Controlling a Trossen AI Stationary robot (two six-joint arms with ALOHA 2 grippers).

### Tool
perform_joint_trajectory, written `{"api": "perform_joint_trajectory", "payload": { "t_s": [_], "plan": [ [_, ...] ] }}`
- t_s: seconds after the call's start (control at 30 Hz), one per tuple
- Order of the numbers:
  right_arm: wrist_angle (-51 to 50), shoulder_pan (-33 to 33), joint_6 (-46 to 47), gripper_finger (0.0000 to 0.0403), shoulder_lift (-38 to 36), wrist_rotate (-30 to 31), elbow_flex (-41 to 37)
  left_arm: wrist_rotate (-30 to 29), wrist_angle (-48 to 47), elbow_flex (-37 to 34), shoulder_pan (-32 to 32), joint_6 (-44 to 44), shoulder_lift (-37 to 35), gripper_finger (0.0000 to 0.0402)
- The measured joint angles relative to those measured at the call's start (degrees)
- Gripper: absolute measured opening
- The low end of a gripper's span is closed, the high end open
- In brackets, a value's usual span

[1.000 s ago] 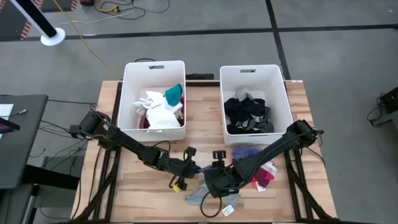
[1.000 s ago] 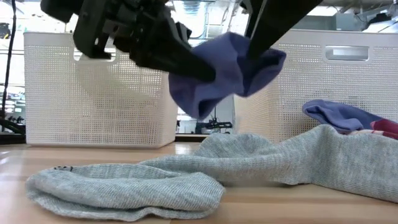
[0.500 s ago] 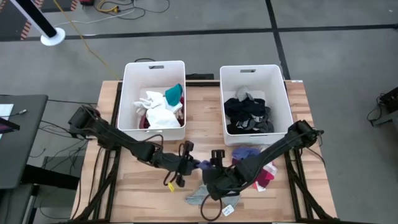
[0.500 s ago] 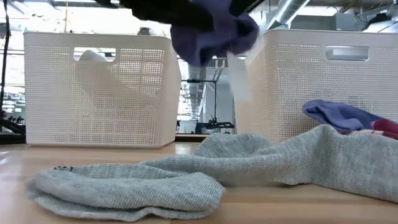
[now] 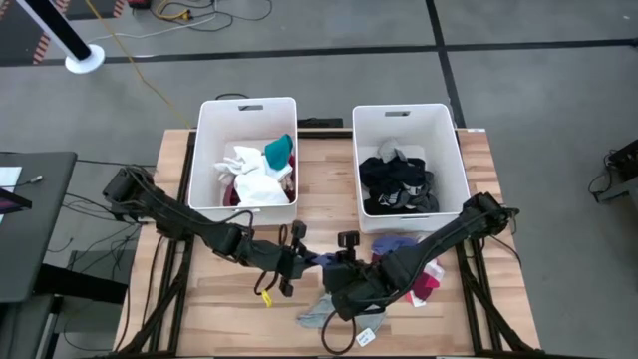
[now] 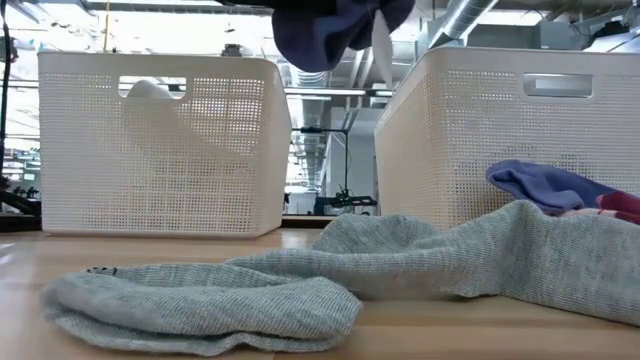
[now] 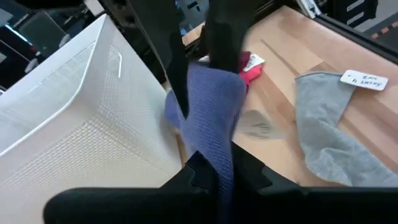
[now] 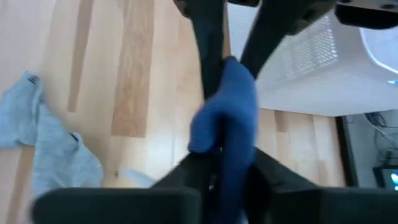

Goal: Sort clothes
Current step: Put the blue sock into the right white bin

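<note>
Nearest the table's front edge, a grey sock (image 5: 317,313) lies flat on the wood. Just behind it, above the table (image 5: 214,289), the left gripper (image 5: 295,261) and right gripper (image 5: 339,264) meet, the left clenched and the right closing on one blue sock (image 5: 319,262) hanging between them. Purple and pink clothes (image 5: 419,269) lie to the right. Farther back stand two white bins (image 5: 247,108), one holding light clothes, one dark.
</note>
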Motion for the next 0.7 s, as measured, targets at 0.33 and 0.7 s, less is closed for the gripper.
{"api": "perform_joint_trajectory", "payload": {
  "t_s": [0.33,0.7],
  "plan": [
    [-7.73,-0.15,0.23,0.0012,0.02,6.04,3.99,-4.73,-1.02,0.0,-0.24,5.61,-2.05,0.0073],
    [-32.15,-3.81,13.3,0.0005,-0.02,16.99,12.82,-3.57,-12.52,0.02,-0.37,3.24,-11.31,0.0191]
  ]
}}
